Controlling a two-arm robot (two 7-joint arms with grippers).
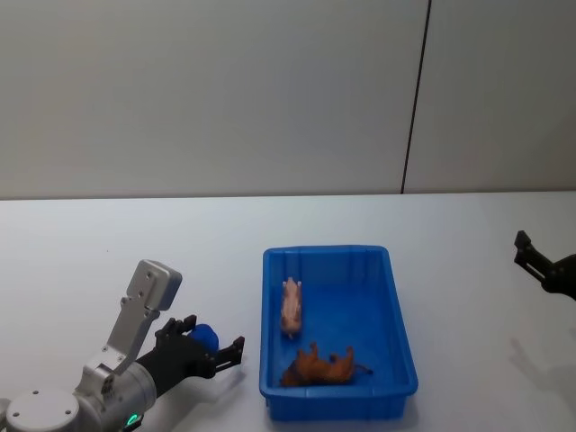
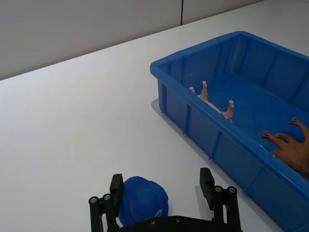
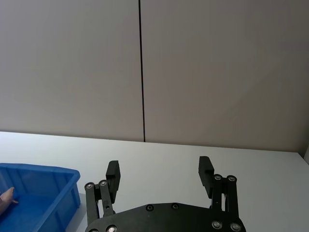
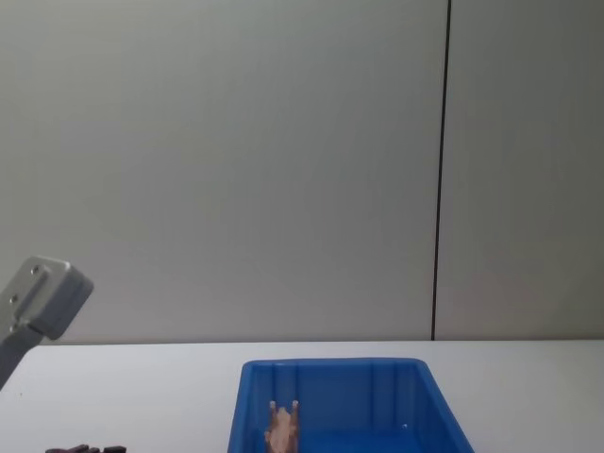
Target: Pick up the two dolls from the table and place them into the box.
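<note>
- A plain white table point(image 1: 108, 243) runs up to a pale grey panelled wall point(image 1: 207, 90) with one dark vertical seam.
- The dark blue doll point(image 2: 142, 200) sits on the table to the left of the box, between the left gripper's fingers; its rounded head shows in the left wrist view.
- The left gripper point(image 1: 209, 350) is low over the table beside the box's near left corner. Its jaws stand apart around the blue doll, one finger point(image 2: 116, 187) right beside it, the other point(image 2: 206, 181) clear of it.
- The box point(image 1: 271, 317), a bright blue bin, stands at the middle of the table.
- The pinkish-tan doll point(image 1: 292, 306) lies inside the box near its left wall, with small pointed tips sticking up.
- An orange-brown toy animal point(image 1: 324, 367) lies in the box at its near end.
- The right gripper point(image 3: 161, 175) hangs above the table well to the right of the box, jaws apart and holding nothing.
</note>
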